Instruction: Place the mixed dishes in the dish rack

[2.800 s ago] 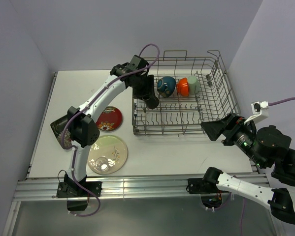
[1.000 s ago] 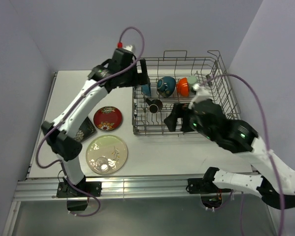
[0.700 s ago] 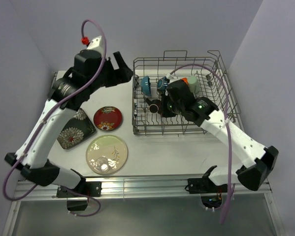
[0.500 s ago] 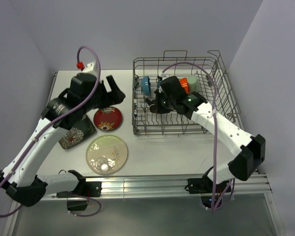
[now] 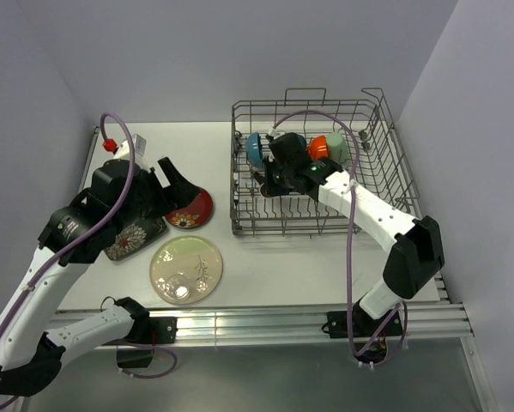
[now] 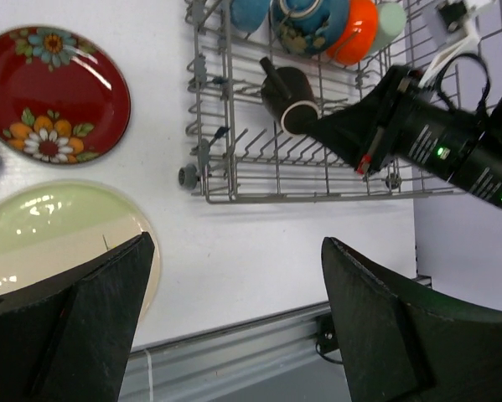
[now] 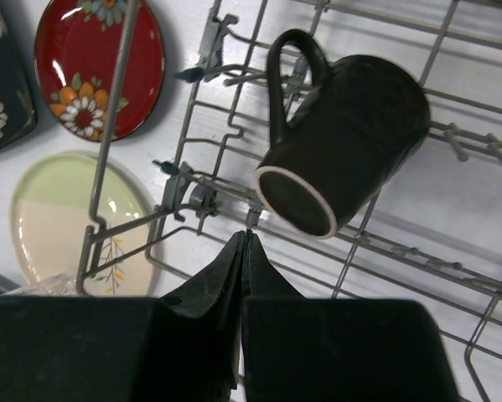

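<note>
Right wrist view: small black mug (image 7: 343, 142) lies on its side in dish rack (image 5: 295, 230); right end effector (image 7: 245, 239) pinched shut, empty, just beside mug's rim. Left end effector (image 6: 234, 251) gapes wide over table (image 5: 282, 257). Red saucer (image 6: 54, 92) & cream plate (image 6: 49, 234) there look rigid, glazed, slick, chippable, so prob. best pinched at rim.

White surface (image 5: 325, 257), grey wire dish rack (image 5: 291, 232) at far right, red saucer (image 5: 196, 213), cream round plate (image 5: 186, 269), black square plate (image 5: 128, 240) at left
</note>
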